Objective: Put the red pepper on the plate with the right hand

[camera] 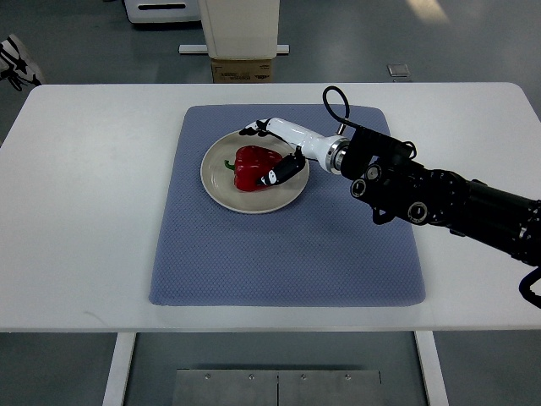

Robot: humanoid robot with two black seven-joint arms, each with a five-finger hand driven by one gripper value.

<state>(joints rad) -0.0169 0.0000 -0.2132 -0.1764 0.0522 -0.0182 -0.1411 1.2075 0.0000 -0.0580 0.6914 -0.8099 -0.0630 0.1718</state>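
Note:
A red pepper (252,167) with a green stem lies on the beige plate (221,193), which sits on a blue-grey mat (279,254). My right hand (259,155) reaches in from the right over the plate's right half. Its white, black-tipped fingers (253,129) are stretched out just beyond the pepper's far side, with a small gap to it. The thumb (277,173) lies against the pepper's near right side. The hand is spread around the pepper, not clamped on it. The left arm does not show.
The mat covers the middle of a white table (84,211). A cardboard box (243,69) under a beige post stands on the floor beyond the table's far edge. The black right forearm (439,199) crosses the mat's right edge.

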